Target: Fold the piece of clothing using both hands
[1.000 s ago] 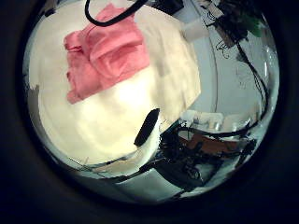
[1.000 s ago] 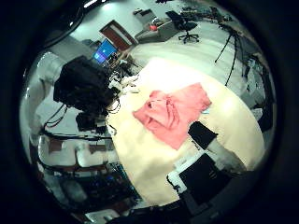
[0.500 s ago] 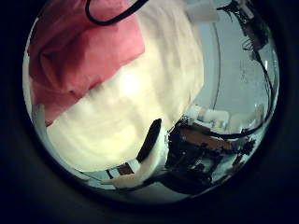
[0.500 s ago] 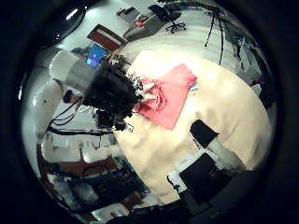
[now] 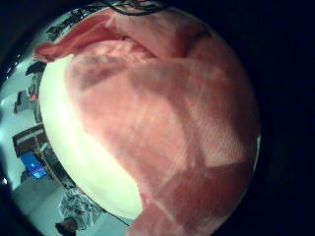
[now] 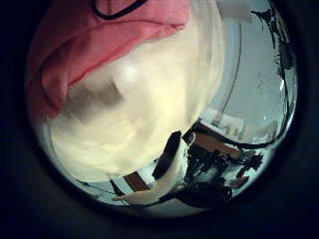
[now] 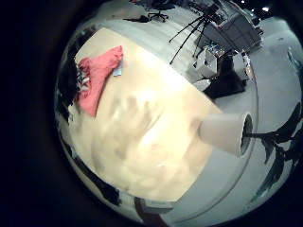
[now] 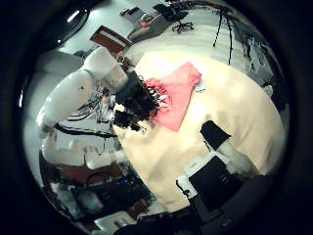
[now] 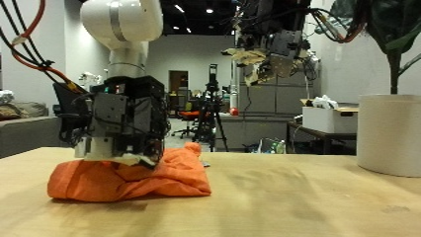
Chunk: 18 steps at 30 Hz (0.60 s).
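An orange-red piece of clothing (image 9: pixel 131 178) lies crumpled on the wooden table (image 9: pixel 302 207). My left hand (image 9: pixel 126 123) stands right over it, its lower parts touching the top of the heap. In the right thumb side palm view the left hand (image 8: pixel 132 98) sits at the clothing's (image 8: pixel 176 93) edge. The cloth (image 5: pixel 167 108) fills the left little finger side view, and a strip of the table shows beside the cloth (image 6: pixel 90 40). My right hand (image 9: pixel 274 54) hangs high above the table with relaxed fingers, well away from the clothing (image 7: pixel 95 76).
A white plant pot (image 9: pixel 388 133) stands on the table on the right hand's side, also in the right little finger side palm view (image 7: pixel 227 132). Bare tabletop (image 7: pixel 151 132) stretches between the pot and the clothing.
The left hand has come down from well above onto the clothing, which now fills much more of its palm view. The right hand's view has shifted only a little.
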{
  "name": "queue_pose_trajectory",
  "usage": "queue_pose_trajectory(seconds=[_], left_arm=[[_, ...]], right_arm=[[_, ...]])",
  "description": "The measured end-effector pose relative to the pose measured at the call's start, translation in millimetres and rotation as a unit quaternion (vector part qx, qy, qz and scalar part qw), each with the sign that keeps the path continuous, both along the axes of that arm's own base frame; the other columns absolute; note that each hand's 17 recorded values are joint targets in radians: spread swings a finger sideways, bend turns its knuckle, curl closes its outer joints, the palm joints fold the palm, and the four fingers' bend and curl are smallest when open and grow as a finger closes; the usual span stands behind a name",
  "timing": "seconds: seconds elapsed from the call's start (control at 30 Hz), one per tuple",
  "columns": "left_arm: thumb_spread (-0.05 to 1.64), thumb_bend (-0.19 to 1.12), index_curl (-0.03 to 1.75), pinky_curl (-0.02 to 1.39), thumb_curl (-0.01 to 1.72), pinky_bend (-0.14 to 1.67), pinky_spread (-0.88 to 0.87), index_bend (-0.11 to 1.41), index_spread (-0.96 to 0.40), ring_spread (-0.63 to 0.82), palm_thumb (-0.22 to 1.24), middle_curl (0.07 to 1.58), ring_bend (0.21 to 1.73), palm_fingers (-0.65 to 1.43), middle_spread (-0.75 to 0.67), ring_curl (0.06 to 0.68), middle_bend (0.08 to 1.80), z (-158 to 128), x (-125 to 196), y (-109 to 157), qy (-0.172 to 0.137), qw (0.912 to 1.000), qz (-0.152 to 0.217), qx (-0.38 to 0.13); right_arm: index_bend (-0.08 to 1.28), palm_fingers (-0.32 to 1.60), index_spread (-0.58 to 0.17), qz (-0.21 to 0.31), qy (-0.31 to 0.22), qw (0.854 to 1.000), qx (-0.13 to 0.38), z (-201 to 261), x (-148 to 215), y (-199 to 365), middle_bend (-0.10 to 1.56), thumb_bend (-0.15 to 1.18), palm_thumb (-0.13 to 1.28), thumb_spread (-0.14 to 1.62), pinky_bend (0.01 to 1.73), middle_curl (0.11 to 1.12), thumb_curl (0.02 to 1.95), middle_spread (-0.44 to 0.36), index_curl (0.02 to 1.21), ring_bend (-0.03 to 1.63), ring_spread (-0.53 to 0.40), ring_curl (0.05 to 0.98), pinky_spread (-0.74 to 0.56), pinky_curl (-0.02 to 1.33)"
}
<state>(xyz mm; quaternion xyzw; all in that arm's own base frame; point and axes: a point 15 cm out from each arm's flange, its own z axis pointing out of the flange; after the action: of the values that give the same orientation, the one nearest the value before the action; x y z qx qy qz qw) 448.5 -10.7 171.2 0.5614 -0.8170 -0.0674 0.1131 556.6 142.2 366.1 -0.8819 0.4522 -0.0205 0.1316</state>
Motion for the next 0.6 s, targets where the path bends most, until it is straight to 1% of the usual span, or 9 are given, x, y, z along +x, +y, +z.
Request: queue_pose_trajectory(seconds=[0.07, 0.13, 0.23, 0.3, 0.43, 0.53, 0.6], left_arm=[[1.29, -0.01, 0.31, 0.32, 0.2, 0.23, 0.45, 0.16, 0.1, 0.46, 0.11, 0.28, 0.38, -0.04, 0.25, 0.216, 0.18, 33, 3, -3, -0.028, 0.9995, 0.004, -0.01], [1.29, -0.01, 0.31, 0.32, 0.2, 0.23, 0.45, 0.16, 0.1, 0.46, 0.1, 0.28, 0.38, -0.03, 0.25, 0.219, 0.18, 67, -1, -5, -0.05, 0.9985, 0.008, -0.019], [1.29, -0.01, 0.31, 0.32, 0.21, 0.23, 0.45, 0.16, 0.1, 0.46, 0.11, 0.28, 0.38, -0.02, 0.24, 0.22, 0.18, 118, -4, 1, -0.085, 0.9959, 0.017, -0.025], [1.28, -0.01, 0.31, 0.32, 0.21, 0.23, 0.45, 0.16, 0.09, 0.46, 0.11, 0.28, 0.38, -0.02, 0.24, 0.222, 0.18, 143, -10, 7, -0.101, 0.9942, 0.026, -0.027], [1.28, -0.01, 0.31, 0.33, 0.21, 0.23, 0.45, 0.17, 0.09, 0.45, 0.11, 0.28, 0.39, -0.02, 0.23, 0.225, 0.18, 175, -17, 23, -0.132, 0.9898, 0.05, -0.024], [1.27, -0.01, 0.31, 0.33, 0.21, 0.23, 0.45, 0.17, 0.08, 0.45, 0.12, 0.28, 0.38, -0.01, 0.23, 0.226, 0.18, 187, -30, 28, -0.139, 0.9873, 0.074, -0.019], [1.26, -0.01, 0.31, 0.33, 0.21, 0.23, 0.45, 0.17, 0.08, 0.45, 0.12, 0.28, 0.39, -0.01, 0.23, 0.228, 0.18, 195, -38, 30, -0.144, 0.9858, 0.085, -0.016]], right_arm=[[0.16, 0.12, -0.377, 0.002, -0.001, 1.0, 0.0, 1, 0, 0, 0.27, -0.01, 1.02, 0.92, 0.66, 0.34, 0.78, -0.037, 0.28, 0.57, 0.041, 0.21, 0.25, 0.22], [0.16, 0.13, -0.377, 0.002, -0.002, 1.0, 0.001, 2, 0, 0, 0.27, -0.01, 1.02, 0.92, 0.66, 0.34, 0.79, -0.038, 0.28, 0.56, 0.038, 0.21, 0.25, 0.22], [0.16, 0.13, -0.376, 0.002, -0.002, 1.0, 0.001, 3, -1, 0, 0.26, -0.01, 1.02, 0.92, 0.65, 0.34, 0.79, -0.039, 0.28, 0.56, 0.036, 0.211, 0.24, 0.22], [0.16, 0.13, -0.376, 0.003, -0.005, 1.0, 0.001, 5, -1, 1, 0.26, -0.01, 1.02, 0.92, 0.64, 0.34, 0.8, -0.039, 0.28, 0.55, 0.035, 0.211, 0.24, 0.22], [0.16, 0.14, -0.378, 0.004, -0.003, 1.0, 0.001, 6, -3, 2, 0.26, -0.02, 1.01, 0.92, 0.63, 0.34, 0.8, -0.039, 0.28, 0.55, 0.034, 0.212, 0.24, 0.21], [0.18, 0.1, -0.378, 0.008, 0.018, 1.0, -0.002, 6, -15, 1, 0.24, -0.07, 0.83, 0.96, 0.59, 0.34, 0.76, -0.024, 0.29, 0.51, 0.09, 0.206, 0.28, 0.21], [0.17, 0.1, -0.373, 0.011, 0.041, 0.999, -0.005, 3, -27, 0, 0.23, -0.04, 0.79, 1.0, 0.58, 0.34, 0.74, -0.014, 0.29, 0.49, 0.114, 0.201, 0.29, 0.21]])
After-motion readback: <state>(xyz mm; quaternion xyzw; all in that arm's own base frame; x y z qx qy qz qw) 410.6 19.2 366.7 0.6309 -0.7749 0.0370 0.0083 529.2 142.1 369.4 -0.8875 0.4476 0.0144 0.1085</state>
